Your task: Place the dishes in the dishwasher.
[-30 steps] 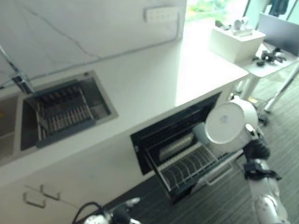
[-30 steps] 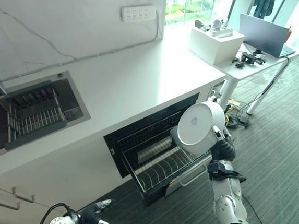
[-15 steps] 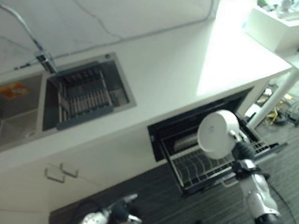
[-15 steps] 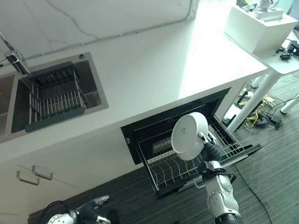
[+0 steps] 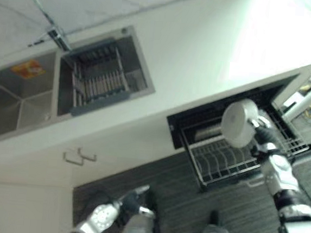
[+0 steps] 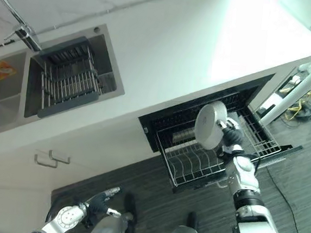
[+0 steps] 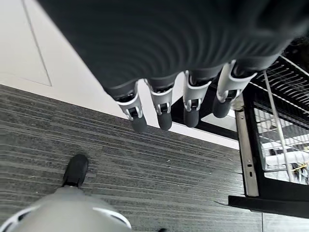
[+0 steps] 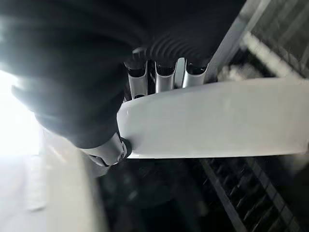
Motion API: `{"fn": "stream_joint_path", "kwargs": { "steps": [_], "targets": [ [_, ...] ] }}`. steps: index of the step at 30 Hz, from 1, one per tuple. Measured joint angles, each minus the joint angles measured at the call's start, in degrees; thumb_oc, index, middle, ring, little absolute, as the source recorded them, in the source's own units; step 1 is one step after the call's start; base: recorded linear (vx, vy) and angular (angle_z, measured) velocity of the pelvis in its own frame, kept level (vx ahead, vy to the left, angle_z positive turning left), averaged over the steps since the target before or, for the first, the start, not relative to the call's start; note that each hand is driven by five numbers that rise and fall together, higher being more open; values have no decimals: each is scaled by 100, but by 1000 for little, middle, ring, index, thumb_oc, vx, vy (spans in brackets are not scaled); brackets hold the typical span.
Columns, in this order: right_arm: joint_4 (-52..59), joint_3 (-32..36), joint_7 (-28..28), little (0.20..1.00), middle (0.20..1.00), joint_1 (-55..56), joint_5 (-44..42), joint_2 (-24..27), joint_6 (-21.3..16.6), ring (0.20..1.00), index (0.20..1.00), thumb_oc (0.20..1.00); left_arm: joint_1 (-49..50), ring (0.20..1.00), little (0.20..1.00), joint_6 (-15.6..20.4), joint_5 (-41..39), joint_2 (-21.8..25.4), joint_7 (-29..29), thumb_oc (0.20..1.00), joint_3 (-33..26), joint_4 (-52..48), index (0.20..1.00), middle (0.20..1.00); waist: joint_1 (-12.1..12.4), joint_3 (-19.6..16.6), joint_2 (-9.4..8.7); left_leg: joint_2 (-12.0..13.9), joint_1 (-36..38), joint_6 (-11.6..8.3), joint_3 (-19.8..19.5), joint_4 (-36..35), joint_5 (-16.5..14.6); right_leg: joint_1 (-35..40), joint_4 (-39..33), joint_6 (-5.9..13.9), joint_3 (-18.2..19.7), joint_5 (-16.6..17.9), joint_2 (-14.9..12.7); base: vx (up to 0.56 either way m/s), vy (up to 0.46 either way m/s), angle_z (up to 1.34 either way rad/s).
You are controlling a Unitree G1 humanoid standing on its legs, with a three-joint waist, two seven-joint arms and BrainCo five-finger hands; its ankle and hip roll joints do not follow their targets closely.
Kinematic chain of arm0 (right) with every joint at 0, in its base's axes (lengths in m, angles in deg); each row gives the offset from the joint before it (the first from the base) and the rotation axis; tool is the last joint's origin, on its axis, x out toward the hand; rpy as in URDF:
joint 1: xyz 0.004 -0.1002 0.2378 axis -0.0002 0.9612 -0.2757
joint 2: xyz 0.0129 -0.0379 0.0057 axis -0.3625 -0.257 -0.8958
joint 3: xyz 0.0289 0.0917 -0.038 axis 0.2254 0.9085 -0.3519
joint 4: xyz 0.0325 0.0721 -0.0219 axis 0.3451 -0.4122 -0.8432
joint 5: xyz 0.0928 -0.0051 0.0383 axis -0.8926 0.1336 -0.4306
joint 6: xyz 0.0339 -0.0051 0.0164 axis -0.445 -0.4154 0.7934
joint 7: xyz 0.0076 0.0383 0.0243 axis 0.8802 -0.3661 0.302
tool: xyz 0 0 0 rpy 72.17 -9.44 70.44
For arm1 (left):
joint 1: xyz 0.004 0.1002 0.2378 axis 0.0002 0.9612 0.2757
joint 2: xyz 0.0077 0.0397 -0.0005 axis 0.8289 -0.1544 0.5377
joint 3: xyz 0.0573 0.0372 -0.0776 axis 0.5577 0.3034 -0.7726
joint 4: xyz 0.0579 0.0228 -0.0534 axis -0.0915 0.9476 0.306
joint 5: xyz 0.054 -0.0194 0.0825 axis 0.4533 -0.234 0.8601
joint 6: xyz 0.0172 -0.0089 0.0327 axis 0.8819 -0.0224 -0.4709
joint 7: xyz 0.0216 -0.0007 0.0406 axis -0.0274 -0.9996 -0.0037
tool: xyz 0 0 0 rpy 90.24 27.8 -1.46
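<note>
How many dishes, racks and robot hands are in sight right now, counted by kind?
White bowl, held on its side by the right hand over the lower rack: 1
Wire racks: 3, the dishwasher's lower rack and upper rack, and the sink rack
Robot hands: 2, right hand and left hand, low over the floor
Total: 6

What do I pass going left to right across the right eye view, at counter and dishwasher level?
Faucet → sink rack → cabinet handles → open dishwasher's lower rack → white bowl held on its side by the right hand.
</note>
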Motion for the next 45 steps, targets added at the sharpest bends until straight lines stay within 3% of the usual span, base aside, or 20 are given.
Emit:
{"fn": "stream_joint_path", "kwargs": {
  "steps": [2,8,12,15,24,31,37,39,42,43,44,45],
  "targets": [
    [-215,-56,-254,200,200,-209,910,262,-30,200,200,200,-89,1000,1000,82,-61,35,24,1000,25,-118,1000,1000,10,160,71,-9,-121,23,-54,1,52,-134,86,2,-41,-8,-7,-135,14,15],
    [-561,-685,-767,200,200,-565,2404,670,-236,200,200,200,-509,1000,1000,289,-351,228,191,1000,127,-498,1000,1000,108,570,110,-40,-345,96,-142,2,159,-521,522,0,-49,-151,-60,-157,-14,6],
    [-659,-1722,-1251,200,200,-1411,4334,947,-329,200,200,200,-840,1000,1000,417,-476,641,314,1000,290,-850,1000,1000,148,899,77,3,-755,118,-233,69,306,-1225,1334,-37,-26,-443,-82,-178,-90,9],
    [-909,-2628,-1264,200,200,-1957,5027,1007,-365,200,200,200,-1021,1000,1000,503,-501,819,388,1000,496,-904,1000,1000,300,940,41,58,-1057,95,-327,217,327,-1655,1788,-81,-25,-622,-76,-136,-71,8],
    [-1177,-3430,-1764,200,200,-3012,6528,817,-390,200,200,200,-1521,1000,1000,895,-721,1226,680,1000,878,-1642,1000,1000,626,990,11,87,-1920,108,-503,424,456,-2667,2495,-183,-40,-795,-101,-99,-38,7],
    [-1564,-3553,-2084,200,200,-3160,7079,513,-351,200,200,200,-1620,1000,1000,1120,-715,1315,911,1000,1188,-1877,1000,1000,774,987,13,50,-2162,130,-539,438,512,-2939,2629,-183,-46,-809,-154,-19,-2,3],
    [-1677,-3356,-2447,200,200,-3473,7148,450,-31,200,200,200,-1882,1000,1000,1238,-441,1625,1331,1000,1270,-2700,1000,1000,777,981,12,82,-2995,135,-731,638,563,-3878,3235,-269,-59,-951,-171,-50,-21,8],
    [-1673,-3139,-2596,200,200,-3519,6875,442,25,200,200,200,-1929,1000,1000,1241,-430,1668,1425,1000,1278,-2798,1000,1000,777,980,12,80,-3190,118,-830,683,578,-4100,3396,-320,-49,-984,-162,-53,-4,0],
    [-1786,-2391,-2908,200,200,-3498,5809,368,42,200,200,200,-1979,1000,1000,1232,-210,1668,1589,1000,1304,-2916,1000,1000,744,976,20,82,-3456,102,-926,782,587,-4399,3569,-391,-30,-1019,-160,-50,40,-2],
    [-1780,-2135,-2996,542,542,-3445,5407,364,62,542,542,542,-2003,1000,1000,1207,-204,1661,1650,1000,1280,-2974,1000,1000,730,976,23,83,-3544,103,-922,822,587,-4524,3594,-395,-11,-1016,-160,-46,73,-6],
    [-1786,-1875,-3016,1000,1000,-3460,5028,348,63,1000,1000,1000,-2007,1000,1000,1173,-201,1651,1732,1000,1249,-3044,1000,1000,722,976,23,76,-3615,105,-915,824,590,-4575,3596,-406,8,-997,-160,-26,60,-10],
    [-1825,-1720,-3011,1000,1000,-3398,4780,336,73,1000,1000,1000,-2030,1000,1000,1106,-194,1642,1765,1000,1244,-3113,1000,1000,721,977,27,73,-3629,106,-881,822,591,-4612,3590,-403,45,-989,-161,-32,74,-9]
  ]
}}
